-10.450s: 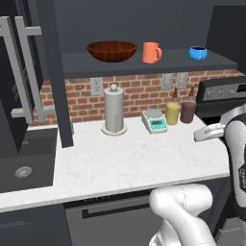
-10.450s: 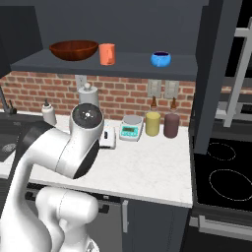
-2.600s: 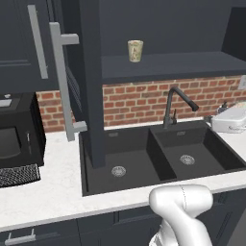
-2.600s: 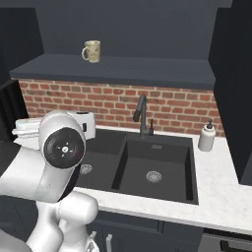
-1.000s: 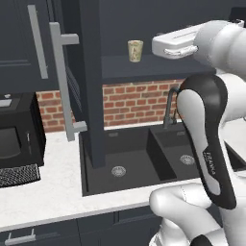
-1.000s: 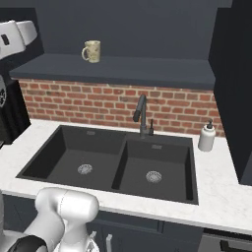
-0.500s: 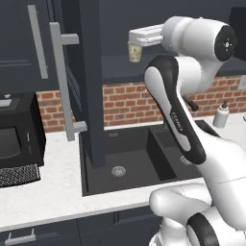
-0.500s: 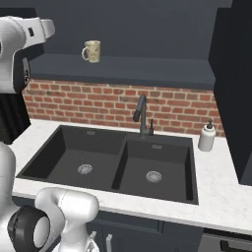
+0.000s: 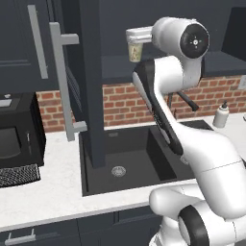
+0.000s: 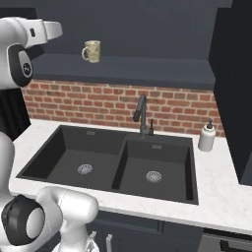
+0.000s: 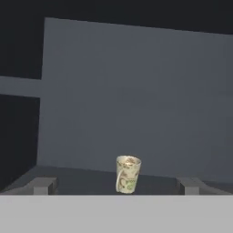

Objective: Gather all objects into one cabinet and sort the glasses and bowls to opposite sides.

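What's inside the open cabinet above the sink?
One cream mottled cup stands upright on the dark slate-grey cabinet's shelf. The white arm covers part of the shelf in the left base view.

Cabinet shelf point(image 10: 147, 69): dark slate-grey, ran above the brick wall, over the sink point(image 10: 113, 162). Bore one cream mottled cup point(image 10: 92, 51), upright, handle turned toward the left in the right base view, up and left of the sink. White speckled counter point(image 10: 216, 192): surrounded the sink; carried a white soap dispenser point(image 10: 206, 136) just right of it.

Cup point(image 10: 91, 51) upright on cabinet shelf point(image 10: 147, 69)
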{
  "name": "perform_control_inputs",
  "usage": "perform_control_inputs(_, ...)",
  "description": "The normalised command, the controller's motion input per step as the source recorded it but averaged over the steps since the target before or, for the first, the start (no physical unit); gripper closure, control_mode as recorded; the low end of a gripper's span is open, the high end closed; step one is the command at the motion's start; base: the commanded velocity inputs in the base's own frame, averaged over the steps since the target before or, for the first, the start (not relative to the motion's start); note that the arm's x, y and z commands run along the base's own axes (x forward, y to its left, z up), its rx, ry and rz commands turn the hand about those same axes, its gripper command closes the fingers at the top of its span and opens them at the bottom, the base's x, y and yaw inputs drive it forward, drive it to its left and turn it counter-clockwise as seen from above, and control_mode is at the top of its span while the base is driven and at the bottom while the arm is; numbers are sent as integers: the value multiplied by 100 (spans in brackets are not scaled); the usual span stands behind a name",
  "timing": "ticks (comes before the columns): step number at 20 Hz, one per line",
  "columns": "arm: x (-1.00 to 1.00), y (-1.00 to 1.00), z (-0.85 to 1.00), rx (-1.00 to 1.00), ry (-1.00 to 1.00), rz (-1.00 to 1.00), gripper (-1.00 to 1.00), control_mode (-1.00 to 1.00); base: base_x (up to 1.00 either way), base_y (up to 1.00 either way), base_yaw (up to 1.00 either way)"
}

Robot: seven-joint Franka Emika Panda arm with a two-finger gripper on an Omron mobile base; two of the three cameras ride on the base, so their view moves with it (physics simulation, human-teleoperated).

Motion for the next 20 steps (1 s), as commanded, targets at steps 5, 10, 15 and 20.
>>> perform_control_inputs(5, 1, 0, 0, -1, 1, -11, -100, -100, 0, 0, 0)
perform_control_inputs(10, 26, -13, 0, 6, 10, 0, -100, -100, 0, 0, 0)
perform_control_inputs(15, 50, -36, 0, 10, 23, 0, -100, -100, 0, 0, 0)
perform_control_inputs(20, 9, -3, -2, 0, 11, 0, -100, -100, 0, 0, 0)
